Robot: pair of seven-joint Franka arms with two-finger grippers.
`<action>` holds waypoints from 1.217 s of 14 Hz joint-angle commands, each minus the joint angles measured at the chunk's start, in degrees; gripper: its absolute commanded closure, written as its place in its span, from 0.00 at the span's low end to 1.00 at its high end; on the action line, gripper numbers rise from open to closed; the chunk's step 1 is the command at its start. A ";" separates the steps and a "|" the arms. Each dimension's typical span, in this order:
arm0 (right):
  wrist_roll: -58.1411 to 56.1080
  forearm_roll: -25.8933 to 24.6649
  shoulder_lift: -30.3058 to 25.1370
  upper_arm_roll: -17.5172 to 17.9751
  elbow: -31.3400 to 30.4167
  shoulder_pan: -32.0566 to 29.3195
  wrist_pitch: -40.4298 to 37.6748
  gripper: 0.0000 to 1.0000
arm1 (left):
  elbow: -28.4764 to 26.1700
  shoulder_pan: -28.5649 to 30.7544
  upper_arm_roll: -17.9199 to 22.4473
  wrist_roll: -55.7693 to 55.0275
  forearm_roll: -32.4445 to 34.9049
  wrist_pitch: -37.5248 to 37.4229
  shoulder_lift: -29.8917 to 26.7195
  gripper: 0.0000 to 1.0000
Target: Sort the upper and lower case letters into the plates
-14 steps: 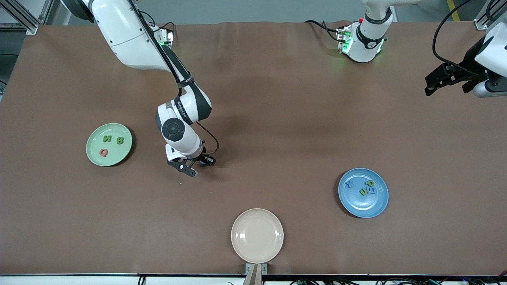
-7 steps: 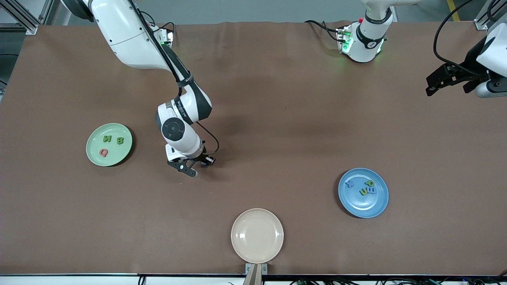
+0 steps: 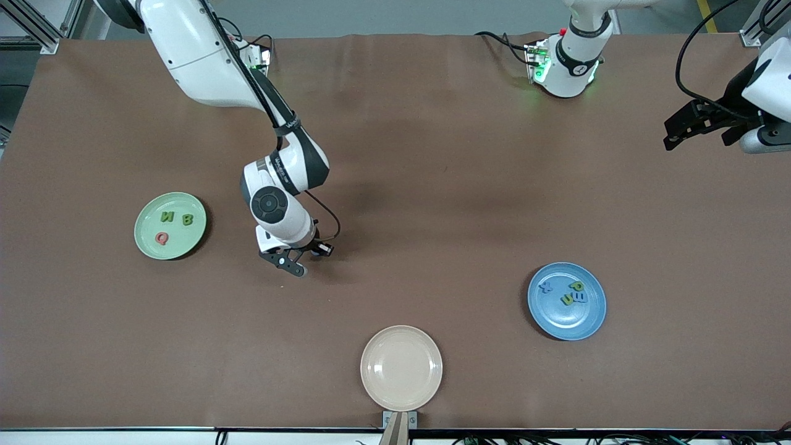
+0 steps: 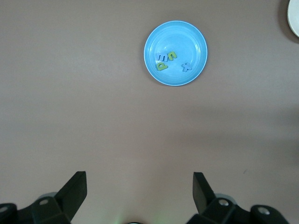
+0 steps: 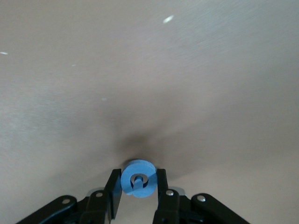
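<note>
So the right tool (image 3: pixel 295 264) is clamped on a little round blue letter (image 5: pixel 138 179), pinched snugly between its two fingers (image 5: pixel 112 192), and it hangs low over bare brown bench (image 3: pixel 432 154) roughly mid-bench, between the pale green plate (image 3: pixel 143 240) and the middle. You only really see the letter from the right wrist view; from the front the tool hides it, and I honestly can't tell which letter it is, just a blue ring-ish shape with a curl inside. The green plate sits toward the right arm's end of the bench and has three letters in it: a green N (image 3: pixel 167 216), a green B (image 3: pixel 187 219) and a red Q (image 3: pixel 162 238). The blue plate (image 3: pixel 553 321) is toward the left arm's end, a bit nearer the front edge than the green one, and holds a blue x (image 3: pixel 545 287), a green p (image 3: pixel 577 286), a green u (image 3: pixel 566 300) and a blue letter (image 3: pixel 579 298) just beside the u that I can't read. The left wrist view shows the same blue plate (image 4: pixel 159 32) from high up with those letters bunched near its middle. There's also a cream plate (image 3: pixel 401 368) with nothing in it, right by the front edge about halfway along. The left tool (image 3: pixel 680 133) is parked up in the air out by the left arm's end of the bench, close to the back corner, just waiting, and its fingers (image 4: pixel 70 193) are spread wide with nothing between them.
</note>
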 commanded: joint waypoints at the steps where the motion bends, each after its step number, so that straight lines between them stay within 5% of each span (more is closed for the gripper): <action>1: -9.94 -0.10 -10.82 0.19 -2.90 -6.12 -11.82 0.84 | -0.84 0.34 -0.07 0.02 -0.96 0.47 -0.95 0.00; 4: -26.35 -0.27 -19.26 0.19 -9.47 -14.99 -15.29 0.84 | -0.84 0.25 0.02 0.02 -0.96 0.47 -1.04 0.00; 8: -46.85 -1.41 -22.01 0.19 -14.40 -27.74 -12.93 0.84 | -0.84 0.34 0.02 0.02 -0.96 0.47 -1.04 0.00; 12: -64.80 -1.42 -19.12 0.28 -18.89 -36.81 1.11 0.82 | -0.84 0.34 0.02 0.02 -0.96 0.47 -1.04 0.00; 17: -66.67 -1.42 -14.38 0.28 -23.47 -37.00 12.83 0.80 | -0.75 0.34 0.10 0.02 -0.96 0.56 -0.95 0.00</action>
